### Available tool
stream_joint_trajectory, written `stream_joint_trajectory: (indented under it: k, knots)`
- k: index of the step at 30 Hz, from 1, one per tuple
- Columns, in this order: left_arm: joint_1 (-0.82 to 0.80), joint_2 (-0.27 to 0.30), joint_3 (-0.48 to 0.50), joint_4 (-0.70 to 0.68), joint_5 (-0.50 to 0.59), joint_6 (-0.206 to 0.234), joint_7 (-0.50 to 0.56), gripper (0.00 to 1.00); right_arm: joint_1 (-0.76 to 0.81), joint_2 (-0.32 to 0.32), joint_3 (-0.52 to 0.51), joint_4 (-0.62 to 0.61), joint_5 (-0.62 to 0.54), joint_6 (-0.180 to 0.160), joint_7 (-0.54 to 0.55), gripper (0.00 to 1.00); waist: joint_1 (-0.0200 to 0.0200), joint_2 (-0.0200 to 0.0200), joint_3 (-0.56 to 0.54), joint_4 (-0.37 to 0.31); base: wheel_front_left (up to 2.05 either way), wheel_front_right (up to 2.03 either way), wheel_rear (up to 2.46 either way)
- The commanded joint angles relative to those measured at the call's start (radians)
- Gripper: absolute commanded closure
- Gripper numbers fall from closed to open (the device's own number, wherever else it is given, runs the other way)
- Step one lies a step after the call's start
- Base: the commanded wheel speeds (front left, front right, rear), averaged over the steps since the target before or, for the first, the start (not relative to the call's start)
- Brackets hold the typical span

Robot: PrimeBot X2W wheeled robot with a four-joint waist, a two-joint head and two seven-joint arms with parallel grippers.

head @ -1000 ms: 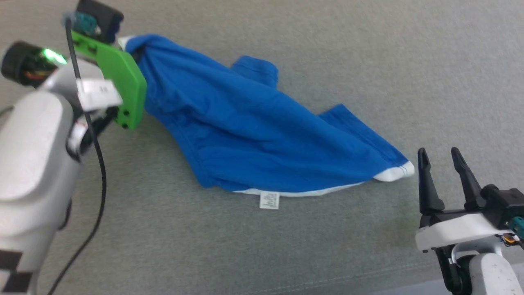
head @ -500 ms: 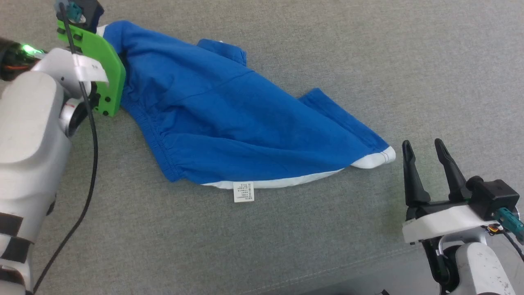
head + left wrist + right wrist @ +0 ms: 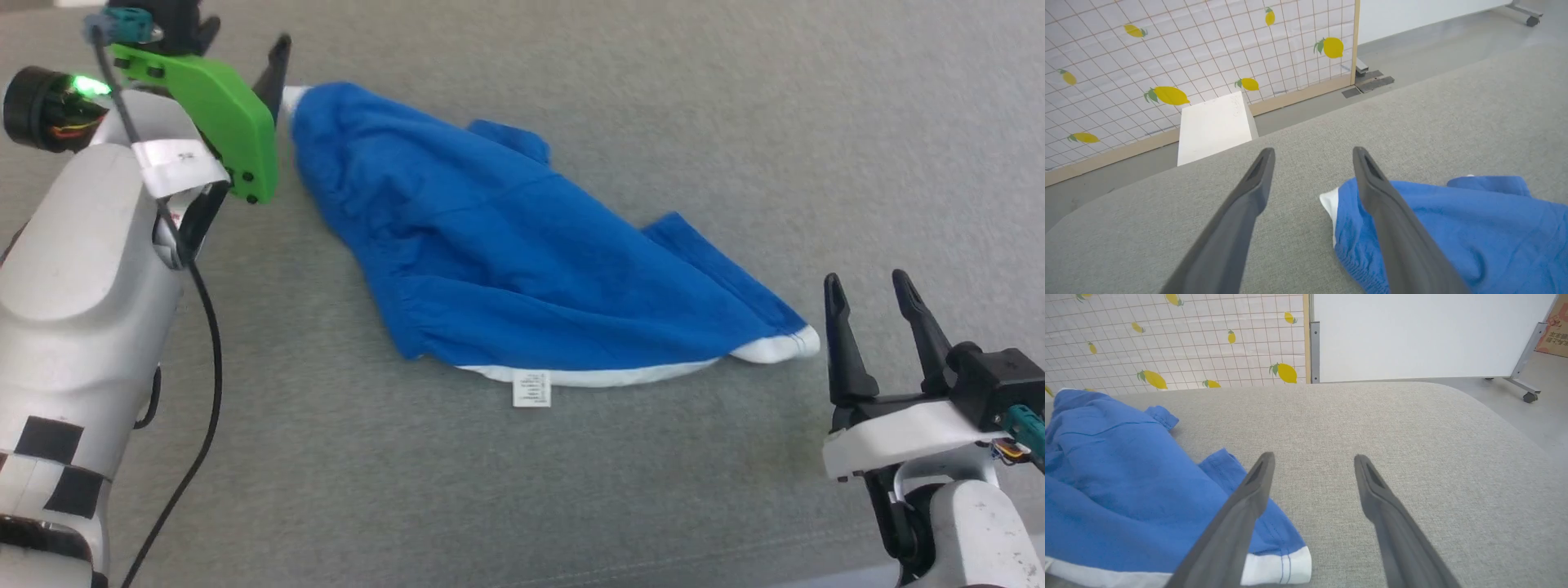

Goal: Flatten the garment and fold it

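Observation:
The bright blue shorts [image 3: 522, 261] lie rumpled on the grey padded surface [image 3: 571, 490], running from upper left to lower right. The white waistband edge and a small white label [image 3: 531, 389] face the near side. My left gripper [image 3: 241, 49] stands open just left of the shorts' white-trimmed far corner [image 3: 1329, 201], holding nothing. In the left wrist view that corner rests beside the right finger [image 3: 1388, 220] of the left gripper [image 3: 1313, 152]. My right gripper [image 3: 865, 282] is open, just right of the other white corner [image 3: 1278, 569], apart from it.
The grey surface ends in a rounded edge on the far side [image 3: 1412, 386]. Beyond it stand a lemon-print screen [image 3: 1167, 61], a white box [image 3: 1214, 124] and a white board on wheels [image 3: 1412, 335]. Bare surface stretches to the right of the shorts.
My left gripper has opened and let go of the shorts' far corner, which now lies on the surface. The head camera shifted between frames. The right gripper stays open.

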Motion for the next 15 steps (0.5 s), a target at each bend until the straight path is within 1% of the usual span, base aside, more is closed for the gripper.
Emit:
stream_joint_trajectory:
  k: [1, 5, 9, 10, 13, 14, 15]
  knots:
    - [0.018, 0.001, 0.013, -0.016, -0.002, 0.019, -0.034, 0.00, 0.009, 0.002, -0.004, -0.013, -0.011, -0.002, 0.008, 0.00, -0.0001, 0.0000, -0.093, 0.090, 0.00, 0.00, 0.00]
    - [0.088, -0.001, 0.053, -0.082, -0.008, 0.089, -0.143, 0.00, 0.024, -0.002, -0.019, -0.043, -0.016, -0.002, 0.031, 0.00, -0.0001, 0.0000, -0.137, 0.127, 0.00, 0.00, 0.00]
    - [0.207, -0.007, 0.091, -0.167, -0.023, 0.168, -0.231, 0.00, 0.047, -0.017, -0.021, -0.069, -0.009, -0.002, 0.050, 0.00, -0.0001, 0.0000, -0.176, 0.158, 0.00, 0.00, 0.00]
    - [0.249, -0.010, 0.101, -0.194, -0.029, 0.191, -0.250, 0.00, 0.055, -0.020, -0.021, -0.078, -0.006, -0.002, 0.056, 0.00, -0.0001, 0.0000, -0.185, 0.164, 0.00, 0.00, 0.00]
    - [0.366, -0.019, 0.114, -0.268, -0.043, 0.240, -0.290, 0.00, 0.077, -0.026, -0.021, -0.099, 0.000, -0.002, 0.070, 0.00, -0.0001, 0.0000, -0.206, 0.179, 0.00, 0.00, 0.00]
    - [0.449, -0.026, 0.116, -0.319, -0.050, 0.270, -0.310, 0.00, 0.094, -0.029, -0.019, -0.113, 0.005, -0.002, 0.078, 0.00, -0.0001, 0.0000, -0.216, 0.186, 0.00, 0.00, 0.00]
    - [0.495, -0.031, 0.114, -0.344, -0.052, 0.284, -0.319, 0.00, 0.103, -0.030, -0.019, -0.119, 0.008, -0.002, 0.082, 0.00, -0.0001, 0.0000, -0.221, 0.190, 0.00, 0.00, 0.00]
